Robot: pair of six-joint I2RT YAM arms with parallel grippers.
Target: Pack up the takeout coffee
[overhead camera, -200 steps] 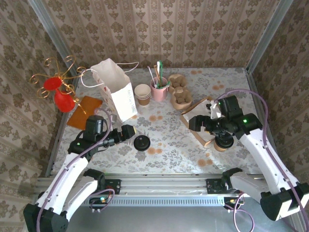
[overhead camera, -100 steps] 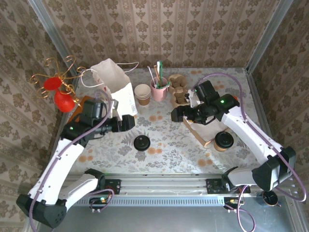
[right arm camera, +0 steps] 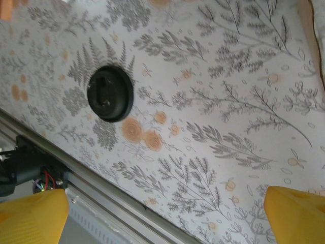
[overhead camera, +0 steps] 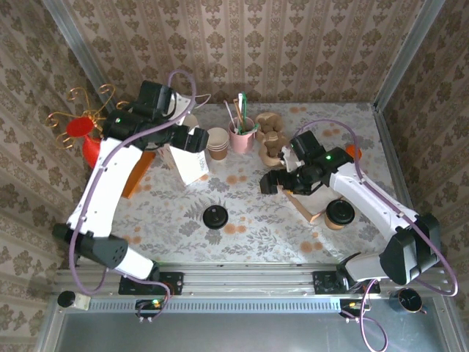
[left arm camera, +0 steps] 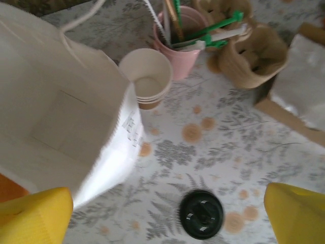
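The takeout coffee (overhead camera: 339,213) stands upright on the right side of the table (overhead camera: 256,220), closer to the near edge than the far one. It is just beside the near corner of the brown board (overhead camera: 306,199) and apart from both grippers. The right gripper (overhead camera: 270,183) hovers off the board's left edge over bare floral cloth, jaws spread wide with nothing between them. Its wrist view looks down on the loose black lid (right arm camera: 109,93) and the table's near rail (right arm camera: 96,213). The left gripper (overhead camera: 192,139) hangs over the right rim of the white paper bag (overhead camera: 189,167) toward the far left corner, jaws likewise wide and empty. Just right of the bag stand the stacked lidless cups (left arm camera: 147,76), then the pink cup (left arm camera: 183,35) of stirrers. Open cloth runs between lid and board and along the near edge
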